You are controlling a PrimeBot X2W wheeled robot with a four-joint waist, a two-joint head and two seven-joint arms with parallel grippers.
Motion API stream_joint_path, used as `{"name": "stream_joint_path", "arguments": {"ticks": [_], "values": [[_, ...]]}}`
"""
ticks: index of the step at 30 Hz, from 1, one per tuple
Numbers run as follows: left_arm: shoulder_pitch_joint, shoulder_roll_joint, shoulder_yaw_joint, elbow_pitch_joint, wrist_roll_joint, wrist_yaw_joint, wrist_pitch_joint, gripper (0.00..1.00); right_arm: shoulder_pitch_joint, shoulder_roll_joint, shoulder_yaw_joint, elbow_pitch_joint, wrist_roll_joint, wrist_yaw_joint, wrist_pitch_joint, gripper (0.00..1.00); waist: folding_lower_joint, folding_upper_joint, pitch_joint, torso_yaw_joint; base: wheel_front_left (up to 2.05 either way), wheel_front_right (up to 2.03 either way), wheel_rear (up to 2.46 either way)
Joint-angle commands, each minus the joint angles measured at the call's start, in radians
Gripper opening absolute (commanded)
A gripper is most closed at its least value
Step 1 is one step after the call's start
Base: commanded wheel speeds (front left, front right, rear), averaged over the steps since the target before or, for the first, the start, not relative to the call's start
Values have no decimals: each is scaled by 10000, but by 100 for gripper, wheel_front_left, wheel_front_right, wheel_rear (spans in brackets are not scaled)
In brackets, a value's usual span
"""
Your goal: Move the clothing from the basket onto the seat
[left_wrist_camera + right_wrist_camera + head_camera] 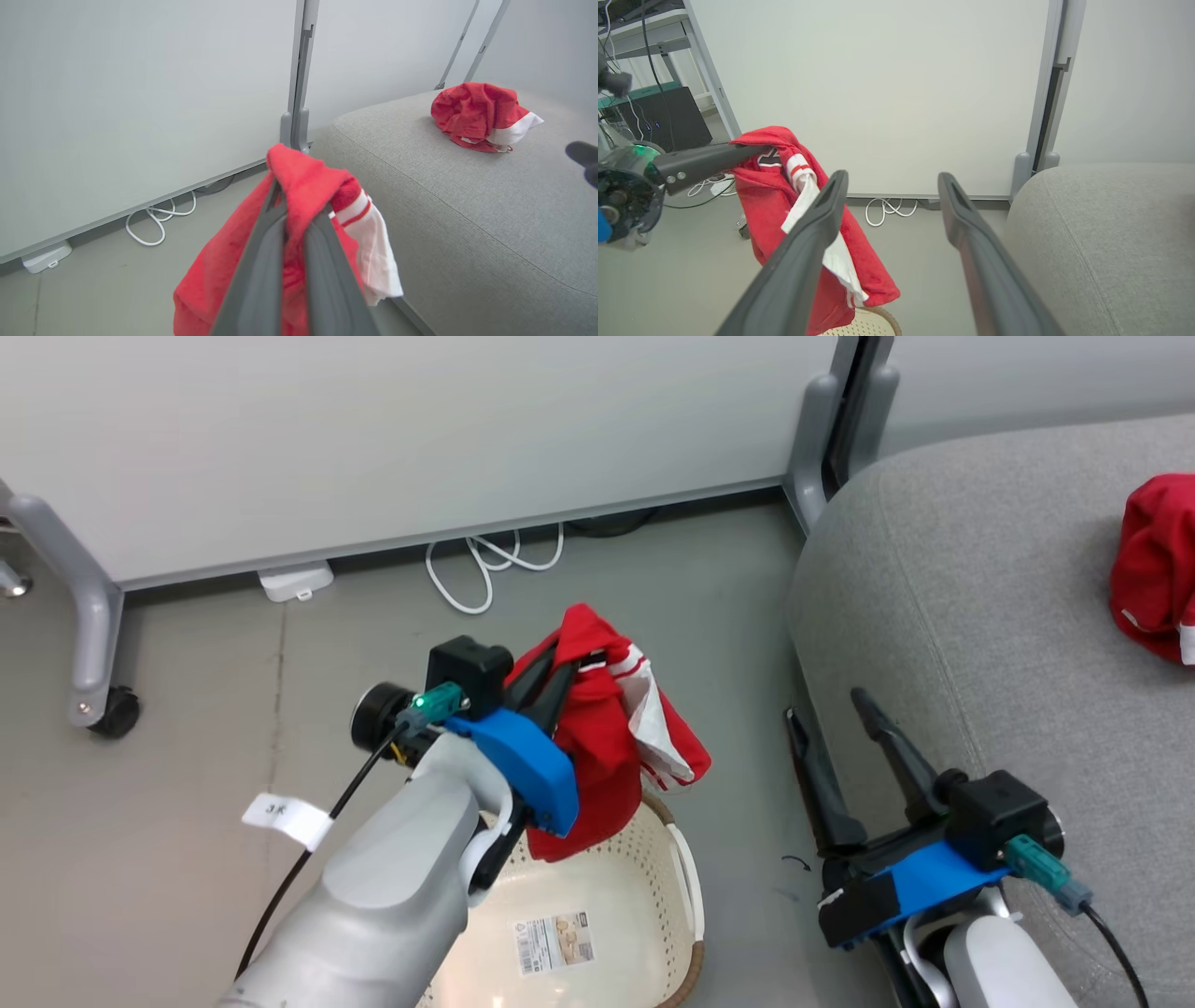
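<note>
Below the left gripper point(565, 670), clamped on a piece of red-and-white clothing point(607, 737), sits the basket point(686, 887); the cloth hangs clear of its rim. This looks like the carry step. To that gripper's right lies the seat point(980, 616), bearing a second garment point(1153, 565). The next move calls for a swing right to the other gripper, which takes hold, then release. The right gripper point(826, 709) hovers with fingers apart.

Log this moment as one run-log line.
left gripper: shut on red garment, held above basket | right gripper: open, empty, beside sofa | second garment: lying on sofa
</note>
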Motion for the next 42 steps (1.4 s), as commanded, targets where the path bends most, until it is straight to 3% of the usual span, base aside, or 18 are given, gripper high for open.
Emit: {"name": "stream_joint_path", "arguments": {"ticks": [1, 16, 28, 42], "values": [[-210, -24, -74, -41, -39, -18, -52, 0, 145, -4, 64, 21, 51, 5, 27, 100, 2, -1, -121, 46, 0, 0, 0], [-1621, -244, -964, -63, -262, -19, 133, 0, 322, -6, 691, 343, 336, 5, 211, 100, 2, -1, -744, 107, 0, 0, 0], [-1793, -319, -1487, -16, -654, -19, 118, 0, 179, -6, 994, 488, 413, 5, 349, 100, 2, -1, -874, 135, 0, 0, 0], [-1862, -327, -1994, 59, -980, -20, 53, 0, -1268, -7, 1587, 1533, 364, 5, 1730, 100, 2, -1, -777, 151, 0, 0, 0]]}}
